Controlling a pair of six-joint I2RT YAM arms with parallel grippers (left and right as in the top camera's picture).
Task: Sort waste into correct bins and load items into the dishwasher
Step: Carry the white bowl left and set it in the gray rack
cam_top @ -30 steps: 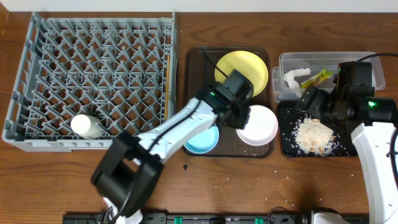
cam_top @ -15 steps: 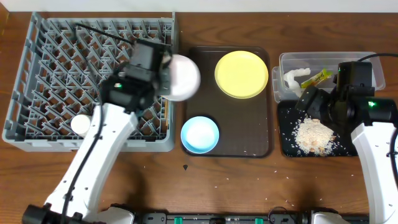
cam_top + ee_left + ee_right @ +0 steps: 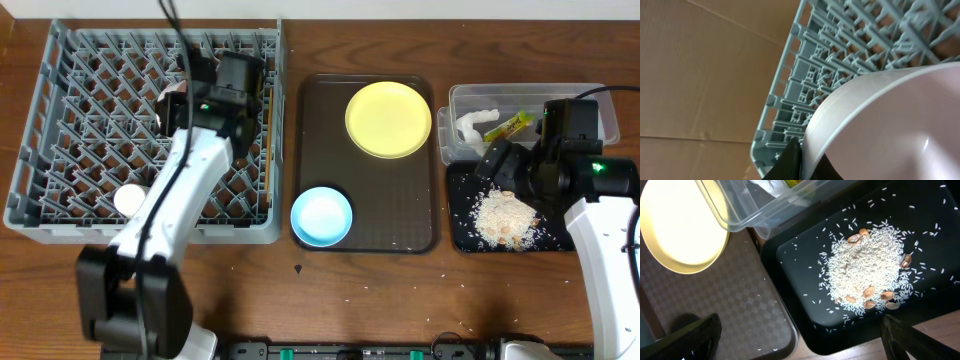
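My left gripper [image 3: 188,100] is over the grey dish rack [image 3: 100,100] and is shut on the rim of the white bowl [image 3: 170,102]. In the left wrist view the bowl [image 3: 890,130] fills the lower right, pinched between the black fingers [image 3: 802,162], with the rack [image 3: 840,50] behind. The small white cup [image 3: 129,199] lies in the rack. The yellow plate [image 3: 388,119] and blue bowl [image 3: 321,215] sit on the brown tray [image 3: 370,240]. My right gripper [image 3: 505,165] is open and empty above the black tray [image 3: 460,225] holding food scraps [image 3: 503,217]. Chopsticks are out of view.
The clear tub [image 3: 560,100] at the back right holds the white tissue [image 3: 470,127] and the snack wrapper [image 3: 508,125]. The right wrist view shows the open fingers [image 3: 800,345], scraps [image 3: 870,270], black tray [image 3: 805,280], tub [image 3: 755,210] and plate [image 3: 680,225]. Crumbs dot the table front.
My left arm lifted the white bowl off the brown tray and carried it left to over the dish rack. The right arm has not moved.
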